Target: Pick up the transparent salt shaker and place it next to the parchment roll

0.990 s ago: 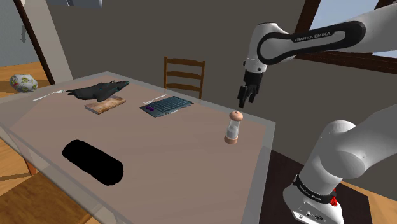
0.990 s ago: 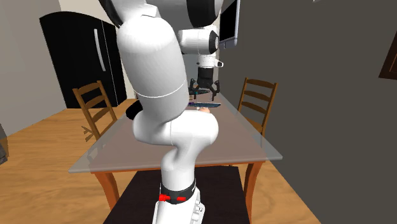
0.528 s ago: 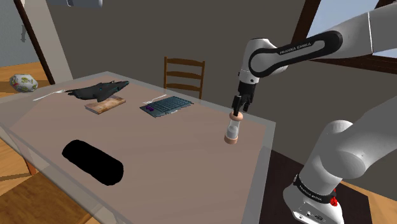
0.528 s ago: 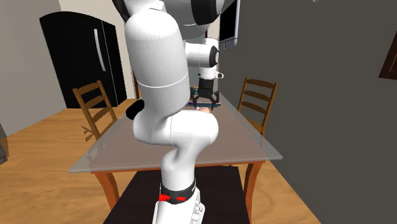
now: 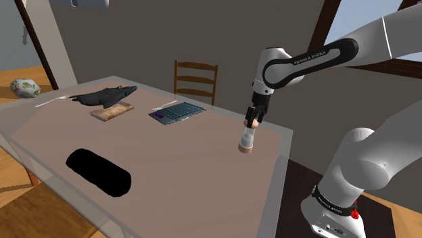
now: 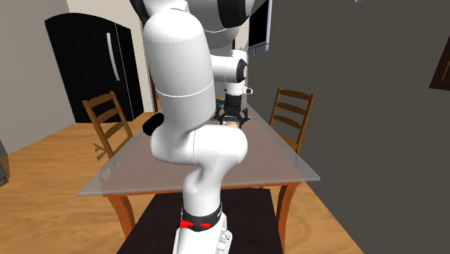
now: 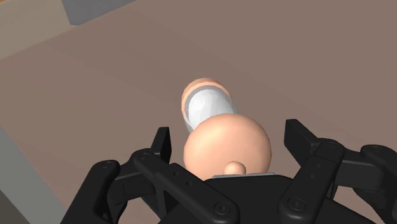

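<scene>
Salt shaker (image 5: 247, 138), clear-bodied with a peach cap and base, stood on the surface (image 5: 169, 155) well apart from the black parchment roll (image 5: 98, 170), toward the shoulder view's right of it. The hand (image 7: 230, 137) was poised around the cap, its fingers spread wide to either side and apparently touching nothing. A likely fault from here: fingers closing on the rounded cap rather than the straight body could squeeze the tall, narrow shaker out or tip it. Its long axis ran vertical, with the knobbed cap pointing up toward the hand.
</scene>
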`<act>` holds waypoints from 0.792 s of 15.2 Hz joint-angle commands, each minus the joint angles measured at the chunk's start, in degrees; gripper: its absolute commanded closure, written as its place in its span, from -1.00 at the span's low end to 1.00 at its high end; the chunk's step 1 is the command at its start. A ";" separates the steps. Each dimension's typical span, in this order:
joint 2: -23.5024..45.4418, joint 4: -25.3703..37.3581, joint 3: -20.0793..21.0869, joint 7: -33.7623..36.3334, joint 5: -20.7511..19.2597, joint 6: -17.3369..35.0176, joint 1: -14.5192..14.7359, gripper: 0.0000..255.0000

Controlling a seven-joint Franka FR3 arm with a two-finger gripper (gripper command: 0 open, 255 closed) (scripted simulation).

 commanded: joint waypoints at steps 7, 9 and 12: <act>0.01 -0.05 -0.02 -0.02 -0.01 0.06 -0.01 1.00; 0.02 -0.04 -0.02 -0.03 -0.01 0.07 -0.01 1.00; 0.04 -0.03 -0.02 -0.03 0.00 0.07 -0.01 1.00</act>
